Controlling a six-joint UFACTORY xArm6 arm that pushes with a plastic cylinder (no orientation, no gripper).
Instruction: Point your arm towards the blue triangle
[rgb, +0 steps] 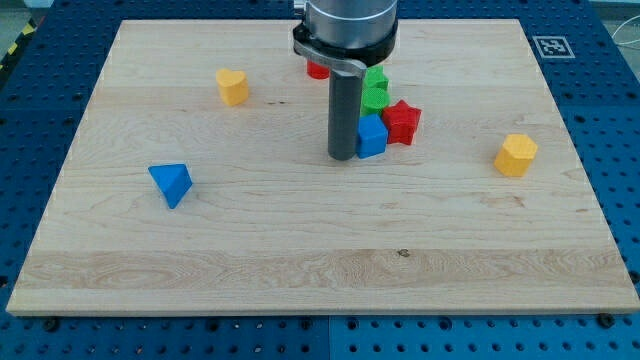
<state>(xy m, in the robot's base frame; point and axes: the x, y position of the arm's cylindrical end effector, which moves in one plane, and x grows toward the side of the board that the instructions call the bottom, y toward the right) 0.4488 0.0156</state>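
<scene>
blue triangle (171, 183) low on the desk's (300, 260) left, yellow block (232, 87) above it. our tip (343, 156) sits mid-desk, touching a blue cube (371, 136), well apart from the triangle. our tool is a plain rod, no jaws.

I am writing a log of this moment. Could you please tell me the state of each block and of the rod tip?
My tip: on the board, touching or nearly touching the blue cube's left side.
Blue triangle: alone, far to the view's left of the tip.
Blue cube: against the red star.
Red star: clustered.
Green block: clustered, partly hidden.
Red block: mostly hidden.
Yellow heart: alone.
Yellow hexagon: alone.
</scene>
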